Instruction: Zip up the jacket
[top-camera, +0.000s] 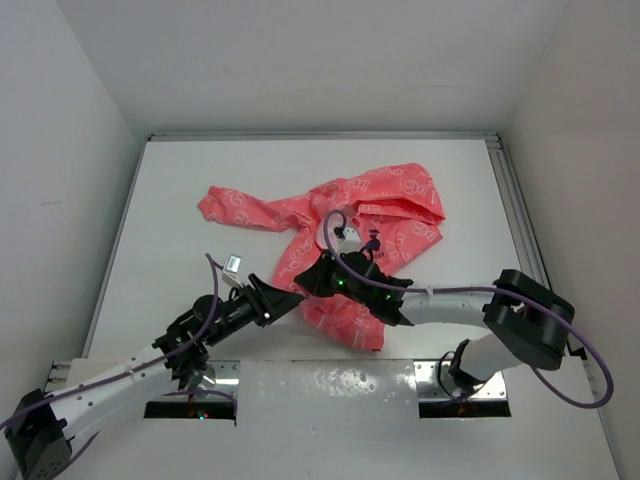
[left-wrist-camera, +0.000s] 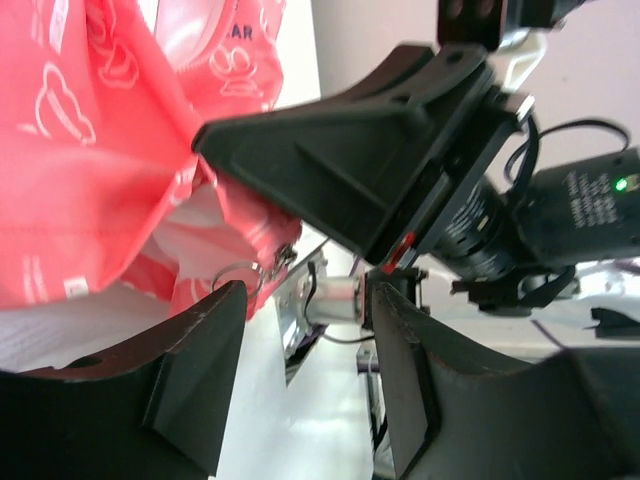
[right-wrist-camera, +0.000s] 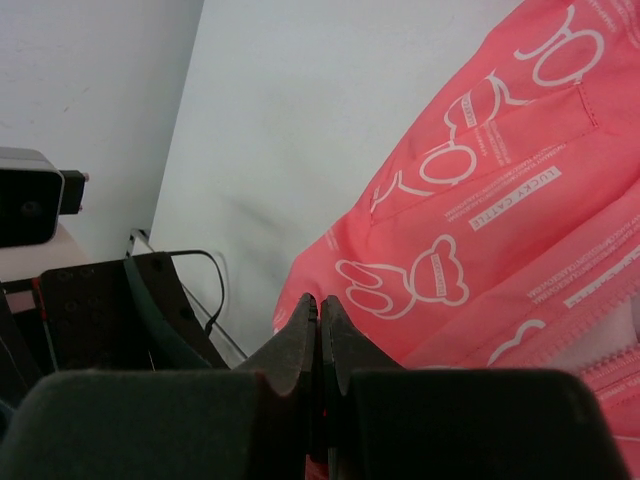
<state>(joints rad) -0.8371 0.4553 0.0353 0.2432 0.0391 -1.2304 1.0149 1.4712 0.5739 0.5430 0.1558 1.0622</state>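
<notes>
The coral-pink jacket (top-camera: 360, 225) lies spread and rumpled on the white table, hood at the far right, one sleeve stretched left. My right gripper (top-camera: 312, 280) is at the jacket's lower left edge; in the right wrist view its fingers (right-wrist-camera: 300, 340) are pressed together with a sliver of pink fabric between them, against the jacket (right-wrist-camera: 470, 230). My left gripper (top-camera: 286, 303) is just left of it, open and empty. In the left wrist view the left gripper (left-wrist-camera: 310, 300) sits below the jacket's hem (left-wrist-camera: 90, 160), where a metal zipper pull ring (left-wrist-camera: 240, 275) hangs beside the left finger (left-wrist-camera: 195, 370).
The right gripper's black body (left-wrist-camera: 370, 150) fills the space right above the left jaws. A purple cable (top-camera: 330, 235) loops over the jacket. Metal mounting rails (top-camera: 225, 375) run along the near table edge. White walls (top-camera: 90, 150) close in the table on three sides.
</notes>
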